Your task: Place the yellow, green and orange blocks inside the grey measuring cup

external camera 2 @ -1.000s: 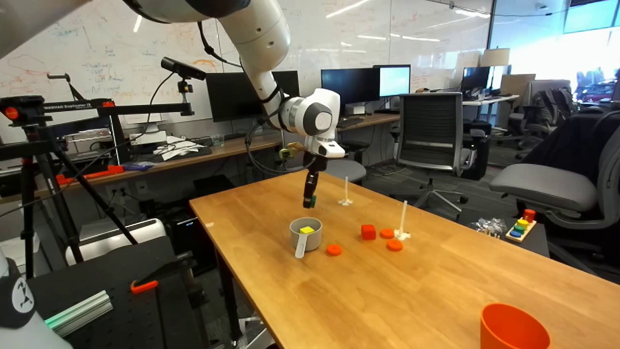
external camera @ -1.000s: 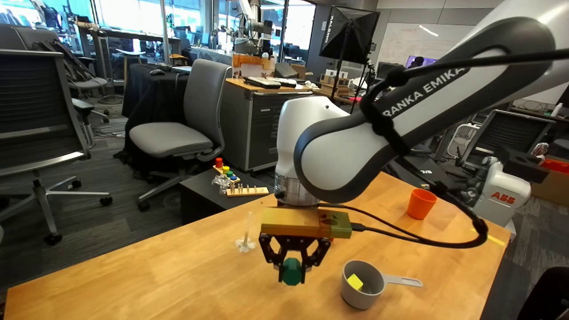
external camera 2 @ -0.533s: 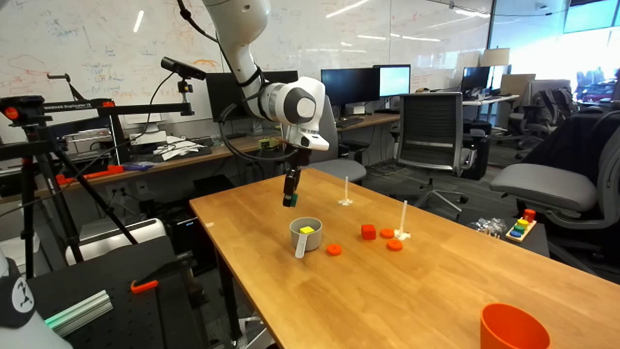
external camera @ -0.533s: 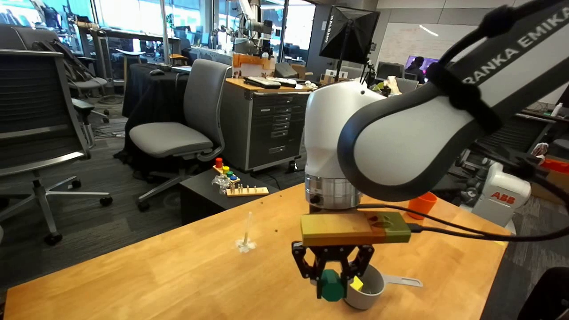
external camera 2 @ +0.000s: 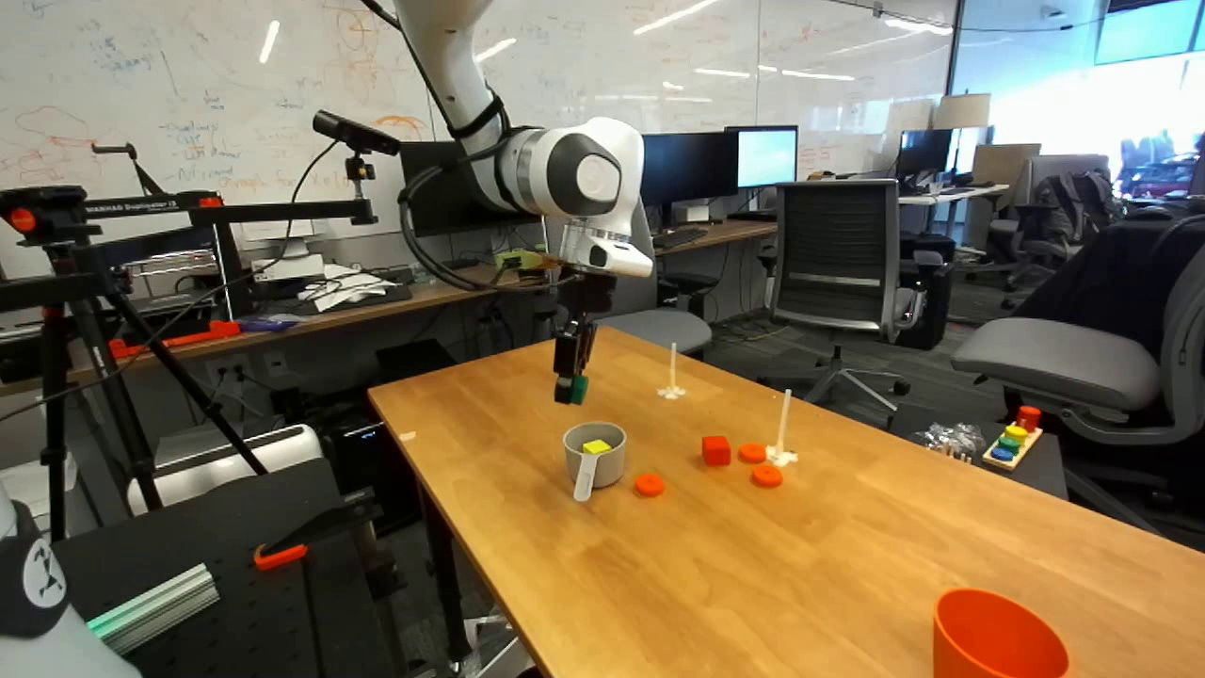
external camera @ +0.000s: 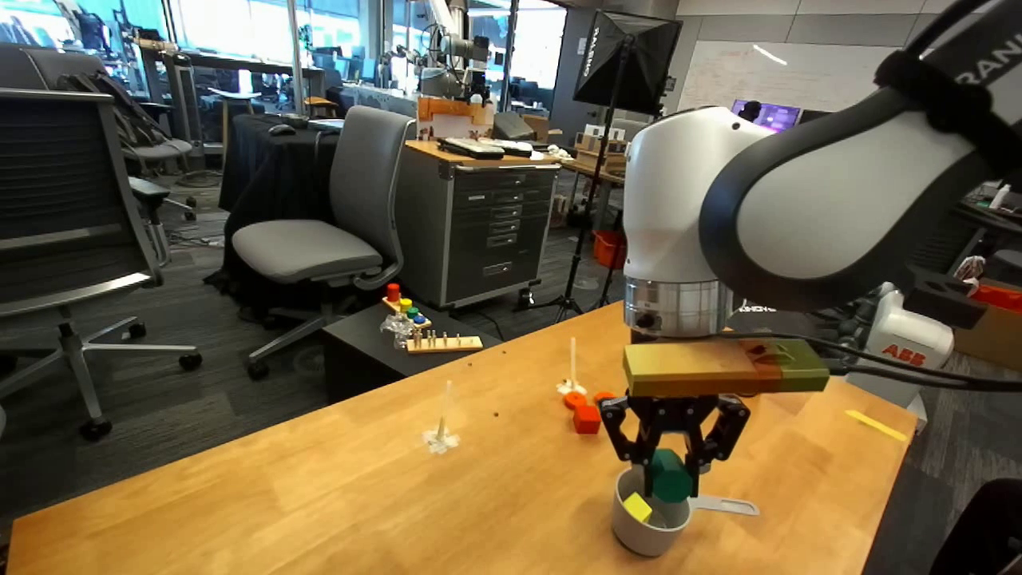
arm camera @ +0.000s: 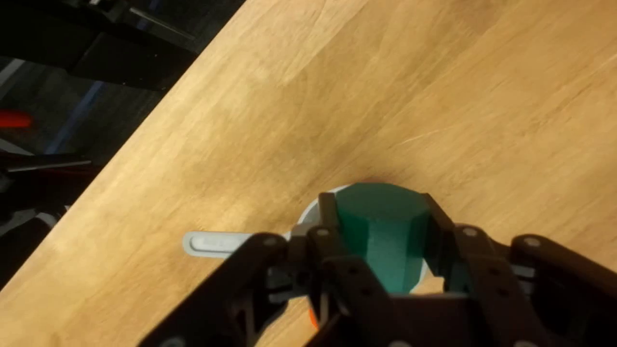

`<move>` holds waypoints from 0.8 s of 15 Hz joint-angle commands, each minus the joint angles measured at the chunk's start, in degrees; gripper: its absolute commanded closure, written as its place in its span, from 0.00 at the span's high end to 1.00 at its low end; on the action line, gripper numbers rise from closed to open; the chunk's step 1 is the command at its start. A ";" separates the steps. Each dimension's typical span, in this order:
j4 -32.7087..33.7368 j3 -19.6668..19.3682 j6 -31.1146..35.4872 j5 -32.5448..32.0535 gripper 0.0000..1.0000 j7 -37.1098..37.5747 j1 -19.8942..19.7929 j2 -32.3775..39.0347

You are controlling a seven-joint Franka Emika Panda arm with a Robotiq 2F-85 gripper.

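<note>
My gripper (external camera: 671, 484) is shut on the green block (external camera: 672, 477), an eight-sided piece clamped between both fingers. In both exterior views it hangs above the grey measuring cup (external camera 2: 610, 469), which stands upright on the table. From the wrist view, the green block covers most of the cup, leaving part of its rim and the cup's handle (arm camera: 212, 244) visible. The yellow block (external camera 2: 596, 446) lies inside the cup; the wrist view hides it. Outside the cup, the orange block (external camera 2: 715, 451), a red-orange cube, sits on the tabletop.
Flat orange discs (external camera 2: 650, 486) lie on the table near the cup and the cube. Two thin upright pegs (external camera 2: 784, 424) are fixed to the tabletop. A taller orange cup (external camera 2: 998, 636) stands at the near edge in an exterior view. The table edge (arm camera: 140, 127) runs close to the cup.
Still shut on the green block, my gripper has travelled from beside the grey cup to above it. The cup, the yellow block and the orange block have stayed put.
</note>
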 commanded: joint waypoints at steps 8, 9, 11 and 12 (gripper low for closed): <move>1.07 -1.40 -0.15 1.05 0.84 -0.78 -3.65 2.37; 1.50 -1.50 -0.30 0.83 0.93 -0.77 -3.60 2.43; 2.69 -2.57 0.63 -0.54 1.00 0.44 -3.00 2.62; 3.63 -3.13 1.01 -1.20 1.00 0.94 -2.77 2.97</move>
